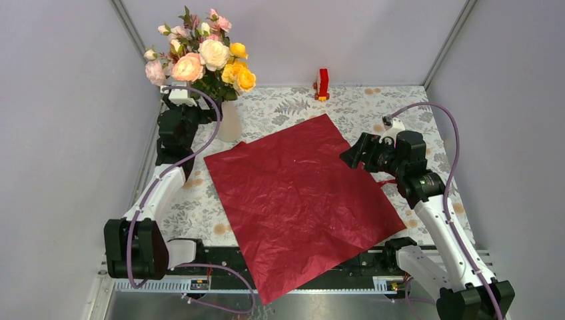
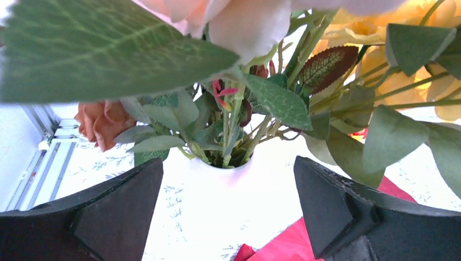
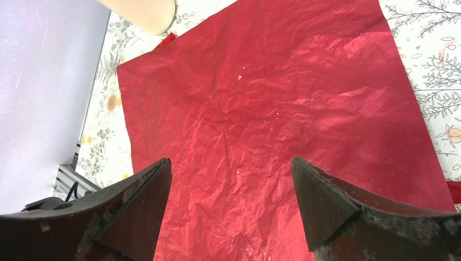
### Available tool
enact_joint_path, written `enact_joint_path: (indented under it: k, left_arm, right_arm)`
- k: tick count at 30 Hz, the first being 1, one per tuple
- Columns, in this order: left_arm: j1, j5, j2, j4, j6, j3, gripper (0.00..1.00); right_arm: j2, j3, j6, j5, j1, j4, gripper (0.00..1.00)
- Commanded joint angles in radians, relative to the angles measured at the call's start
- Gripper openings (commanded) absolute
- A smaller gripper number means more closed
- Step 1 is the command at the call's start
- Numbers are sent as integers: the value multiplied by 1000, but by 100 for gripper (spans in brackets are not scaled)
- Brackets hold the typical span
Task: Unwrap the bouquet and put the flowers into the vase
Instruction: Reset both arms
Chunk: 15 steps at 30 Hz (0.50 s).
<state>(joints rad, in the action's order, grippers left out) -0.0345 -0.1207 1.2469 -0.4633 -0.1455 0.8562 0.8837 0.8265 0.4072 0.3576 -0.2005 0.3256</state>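
The flowers [image 1: 200, 57], pink, peach and yellow, stand upright with their green stems in the cream-white vase [image 1: 230, 121] at the back left. In the left wrist view the stems [image 2: 231, 141] drop into the vase's mouth [image 2: 223, 179]. My left gripper [image 1: 205, 113] [image 2: 228, 163] is open just short of the vase's neck, a jaw on either side, holding nothing. The bouquet's dark red wrapping paper [image 1: 300, 200] [image 3: 272, 98] lies spread flat mid-table. My right gripper [image 1: 351, 155] [image 3: 231, 161] hovers open over the paper's right part, empty.
A small red and yellow block [image 1: 323, 85] stands at the back edge of the floral tablecloth [image 1: 393, 107]. A red strip [image 1: 388, 182] lies by the paper's right side. Grey walls close in the left, back and right. The vase's base [image 3: 138, 13] shows beyond the paper's far corner.
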Motion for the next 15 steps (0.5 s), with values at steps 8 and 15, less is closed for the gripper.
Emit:
enact_joint_path:
  k: [8,15]
  left_arm:
    - [-2,106,-233,59,-65,-106,99]
    - [-2,191,-383,264,-105,-99,99]
  right_arm:
    - [41,38,-55,-47,15,51,90]
    - [99,65,-72,-92,70,85,91]
